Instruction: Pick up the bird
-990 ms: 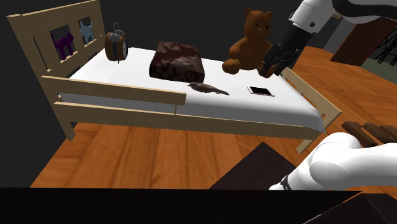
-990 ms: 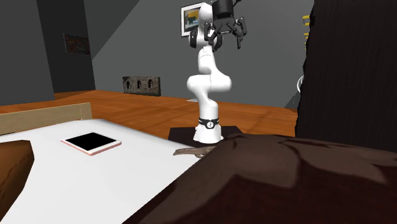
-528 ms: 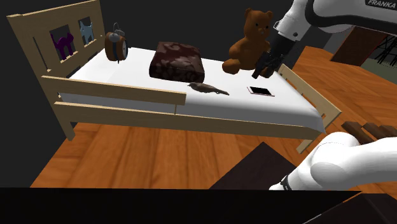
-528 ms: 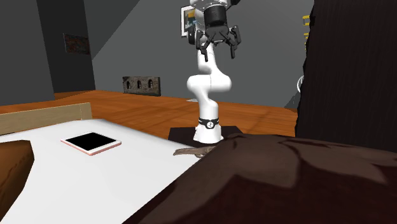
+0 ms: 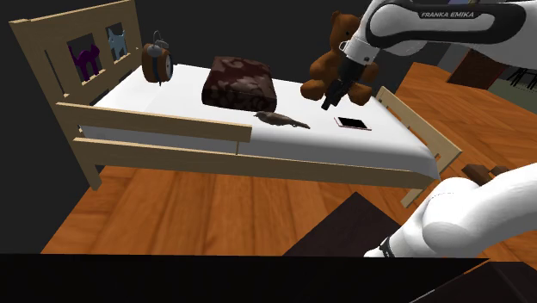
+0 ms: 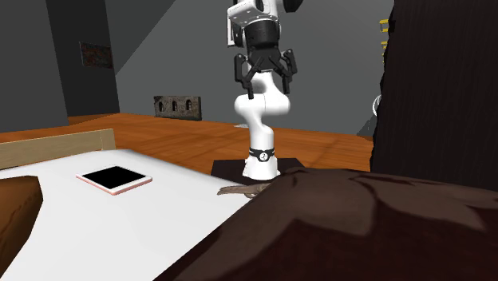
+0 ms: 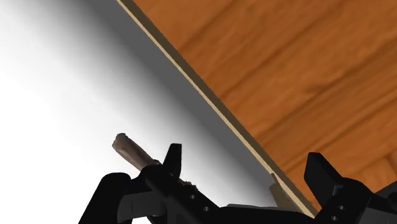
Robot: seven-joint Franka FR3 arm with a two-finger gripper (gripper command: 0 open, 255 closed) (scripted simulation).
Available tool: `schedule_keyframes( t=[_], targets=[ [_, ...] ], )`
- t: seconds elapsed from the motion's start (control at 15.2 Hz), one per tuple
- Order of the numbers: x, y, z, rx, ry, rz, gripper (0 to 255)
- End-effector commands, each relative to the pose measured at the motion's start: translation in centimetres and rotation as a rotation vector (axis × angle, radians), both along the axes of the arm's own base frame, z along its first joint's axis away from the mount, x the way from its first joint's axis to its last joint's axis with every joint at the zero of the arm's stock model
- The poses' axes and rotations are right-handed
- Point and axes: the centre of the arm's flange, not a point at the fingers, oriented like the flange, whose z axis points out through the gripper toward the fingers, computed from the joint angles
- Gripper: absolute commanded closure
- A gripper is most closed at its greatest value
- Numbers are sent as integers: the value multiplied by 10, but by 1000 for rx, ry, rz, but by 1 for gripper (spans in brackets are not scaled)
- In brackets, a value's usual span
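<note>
On the wooden-framed bed (image 5: 172, 96), the small brown bird (image 5: 280, 119) lies by the long edge nearest my stand, before the brown cushion (image 5: 238, 82); my gripper (image 5: 330, 101) hangs near the flat pink-edged phone (image 5: 353, 123).

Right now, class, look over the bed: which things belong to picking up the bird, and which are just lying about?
Belonging to the job:
- bird, brown, lying on the white sheet
- end effector, open, above the bed

Just lying about:
- teddy bear
- phone
- brown cushion
- alarm clock
</note>
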Motion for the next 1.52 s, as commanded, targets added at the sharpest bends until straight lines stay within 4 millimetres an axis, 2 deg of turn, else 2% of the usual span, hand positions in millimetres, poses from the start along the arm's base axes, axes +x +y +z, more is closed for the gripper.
schedule_keyframes(
  t=[0.0, 0.46, 0.99, 1.45],
  targets=[
    [24, -9, -17, 0, 1, 57, 0],
    [104, -24, -70, 7, 5, 243, 0],
    [195, -23, -130, 14, 10, 451, 0],
    [195, -23, -166, 14, 10, 451, 0]
  ],
)
